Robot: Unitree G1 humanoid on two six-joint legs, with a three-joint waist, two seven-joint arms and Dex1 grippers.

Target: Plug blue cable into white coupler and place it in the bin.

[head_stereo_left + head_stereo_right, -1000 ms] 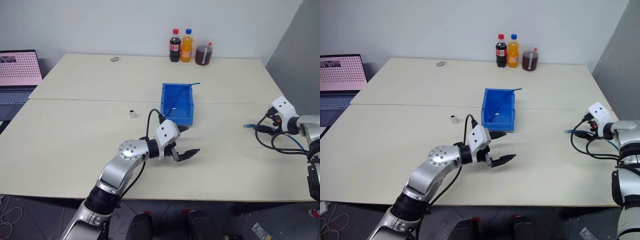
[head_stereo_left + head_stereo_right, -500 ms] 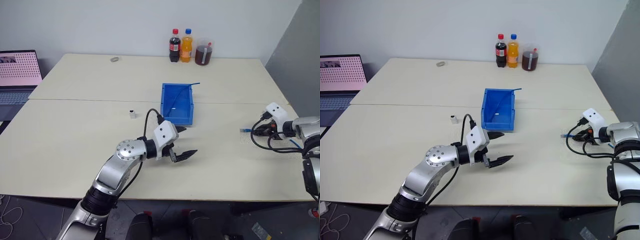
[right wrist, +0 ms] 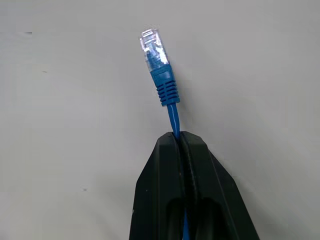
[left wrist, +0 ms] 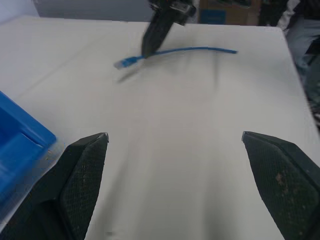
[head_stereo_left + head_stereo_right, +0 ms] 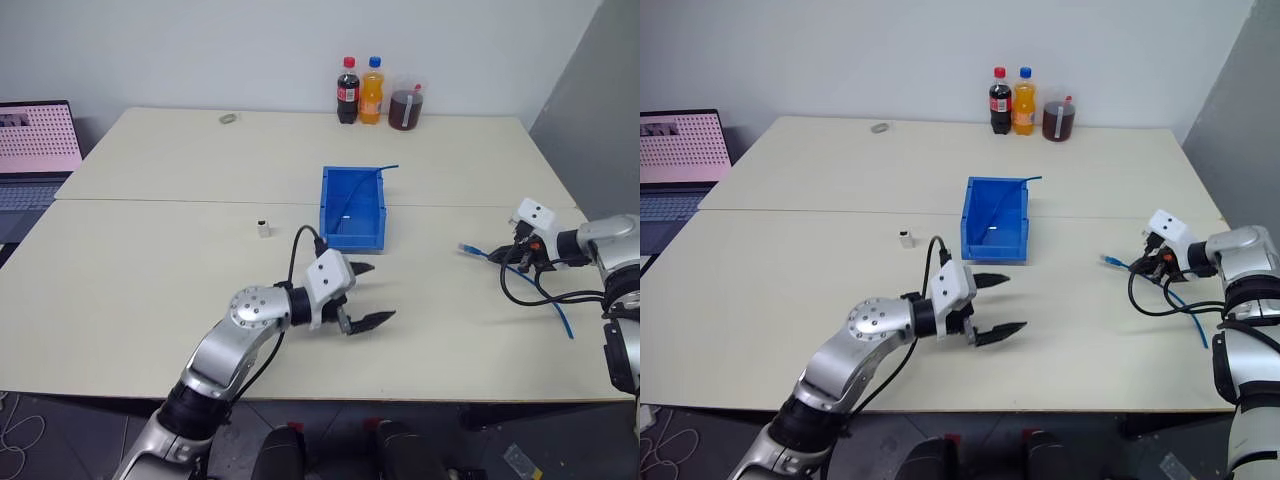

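Wide pale beige counter (image 5: 150, 290) fills most of the head views, a seam running across its middle. Open laptop with a pink dotted screen (image 5: 38, 135) at the far left edge. Rectangular blue plastic bin (image 5: 352, 208) sits just above centre of the frame, a thin darker blue cable (image 5: 388, 168) hanging over its upper right corner. Three drinks against the back wall, top centre: dark cola bottle (image 5: 348, 91), orange soda bottle (image 5: 373, 91), clear jug of dark liquid (image 5: 405, 104). Left pincer (image 5: 362, 293), black-fingered, hovers below the bin at lower centre, fingers (image 4: 80, 175) spread wide and holding nothing. Right pincer (image 5: 516, 256) at the right edge, mid-height, fingers pressed together on the thin sky-blue network cable (image 3: 173, 120) a short way behind its ribbed boot; the clear plug (image 3: 152, 48) sticks out past the fingertips, pointing toward the frame's centre, while the rest of the cable trails to the lower right across the counter. Tiny white boxy plastic coupler (image 5: 263, 228) stands on the counter left of the bin, well apart from both pincers. Small grey ring-like item (image 5: 229, 118) near the far edge, upper left of centre.
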